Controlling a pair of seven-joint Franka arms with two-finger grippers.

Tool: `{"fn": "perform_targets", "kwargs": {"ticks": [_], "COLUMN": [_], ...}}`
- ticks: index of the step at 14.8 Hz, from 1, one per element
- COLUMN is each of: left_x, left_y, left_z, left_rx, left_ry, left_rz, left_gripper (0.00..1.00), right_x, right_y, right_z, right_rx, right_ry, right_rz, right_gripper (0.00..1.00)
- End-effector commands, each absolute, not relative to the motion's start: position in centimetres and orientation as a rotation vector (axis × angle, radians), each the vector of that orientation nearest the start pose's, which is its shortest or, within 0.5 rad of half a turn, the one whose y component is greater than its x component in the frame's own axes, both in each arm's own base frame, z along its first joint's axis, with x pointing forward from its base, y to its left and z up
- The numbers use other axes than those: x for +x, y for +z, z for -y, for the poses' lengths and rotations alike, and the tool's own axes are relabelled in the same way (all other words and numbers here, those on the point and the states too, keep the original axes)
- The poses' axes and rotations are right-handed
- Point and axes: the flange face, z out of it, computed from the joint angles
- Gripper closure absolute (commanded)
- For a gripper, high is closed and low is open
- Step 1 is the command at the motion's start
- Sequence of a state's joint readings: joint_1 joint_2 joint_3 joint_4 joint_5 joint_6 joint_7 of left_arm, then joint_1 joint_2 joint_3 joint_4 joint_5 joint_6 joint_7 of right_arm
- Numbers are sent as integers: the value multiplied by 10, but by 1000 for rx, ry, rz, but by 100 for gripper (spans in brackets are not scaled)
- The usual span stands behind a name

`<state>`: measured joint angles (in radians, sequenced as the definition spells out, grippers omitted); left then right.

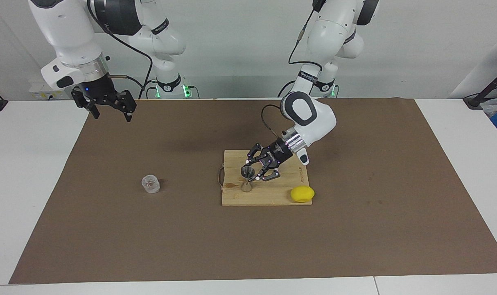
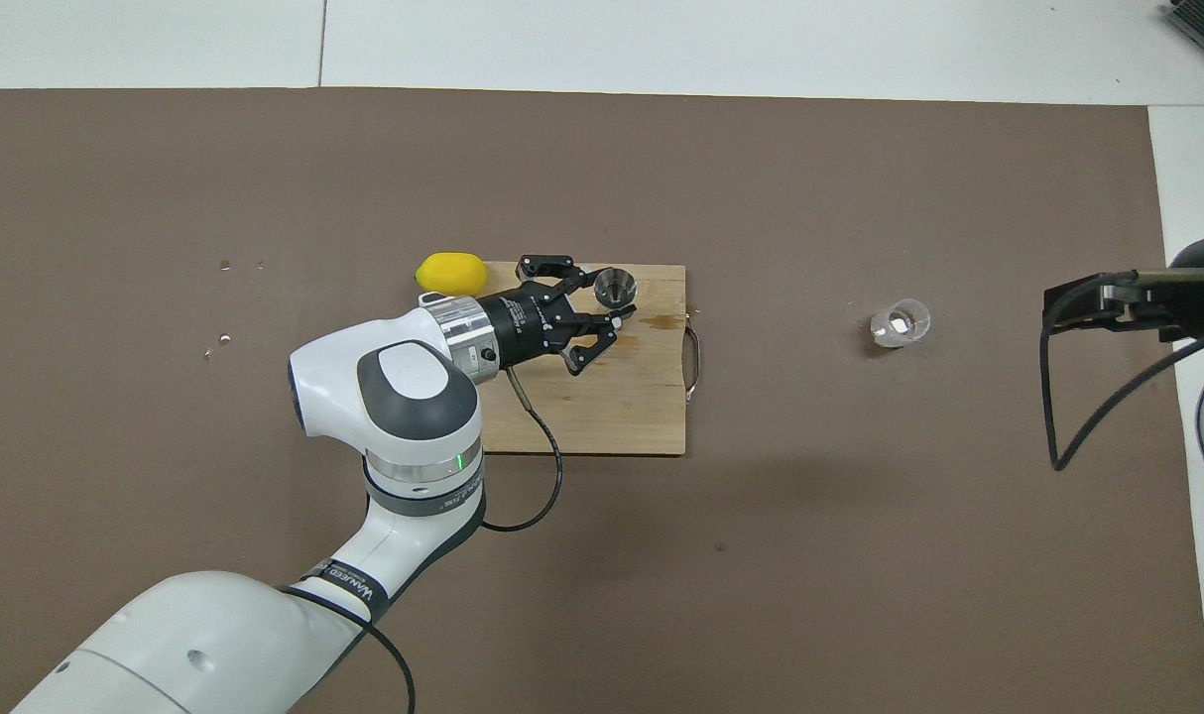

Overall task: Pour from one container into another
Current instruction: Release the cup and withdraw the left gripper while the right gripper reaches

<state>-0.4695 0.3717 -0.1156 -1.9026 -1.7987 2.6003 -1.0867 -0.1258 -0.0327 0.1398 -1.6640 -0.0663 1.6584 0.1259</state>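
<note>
The left gripper [image 1: 251, 175] reaches down slantwise over the board [image 1: 273, 196], its jaws pinching the jigger [image 1: 247, 180] at the narrow waist. From above, the gripper's links splay to either side and hide the waist, so only the jigger's round open top [image 2: 614, 287] shows beside the fingertips. The jigger is shiny steel, two cones joined at a thin middle; it stands upright with its lower cone on the board, though whether the foot rests fully on the wood is hard to make out. A small dark stain lies on the board just beside the jigger, toward the right arm's end. The board is pale wood with a wire handle on that same edge. A lemon [image 1: 302, 194] sits at the board's corner, farther from the robots than the left gripper and toward the left arm's end of the table.

The cup [image 1: 150, 184] stands alone on the brown mat [image 1: 109, 229], well apart from the board, toward the right arm's end. It is short, clear and ribbed, open side up; what it holds cannot be made out.

The right gripper [image 1: 108, 112] hangs high over the mat's edge at the right arm's end, jaws spread and holding nothing, waiting. In the overhead view most of its arm is cut off at the frame's side.
</note>
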Motion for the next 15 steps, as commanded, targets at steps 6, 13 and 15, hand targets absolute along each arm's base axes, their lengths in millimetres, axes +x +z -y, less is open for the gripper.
{"fn": "perform_targets", "kwargs": {"ticks": [6, 13, 15], "left_x": [545, 527, 535], "left_y": [320, 380, 397], "left_z": [344, 331, 316], "left_rx": [1085, 1180, 1269], "left_ry": [-805, -753, -703], "left_rz": [-1840, -1739, -1686], "left_gripper": [0, 0, 0], "right_x": [561, 578, 584], "right_y": [597, 573, 565], "right_z": [-7, -6, -3], "right_rx": [-3179, -3016, -2948], "right_ry": [-113, -91, -100], "right_rz": [-364, -852, -987], "right_gripper": [0, 0, 0]}}
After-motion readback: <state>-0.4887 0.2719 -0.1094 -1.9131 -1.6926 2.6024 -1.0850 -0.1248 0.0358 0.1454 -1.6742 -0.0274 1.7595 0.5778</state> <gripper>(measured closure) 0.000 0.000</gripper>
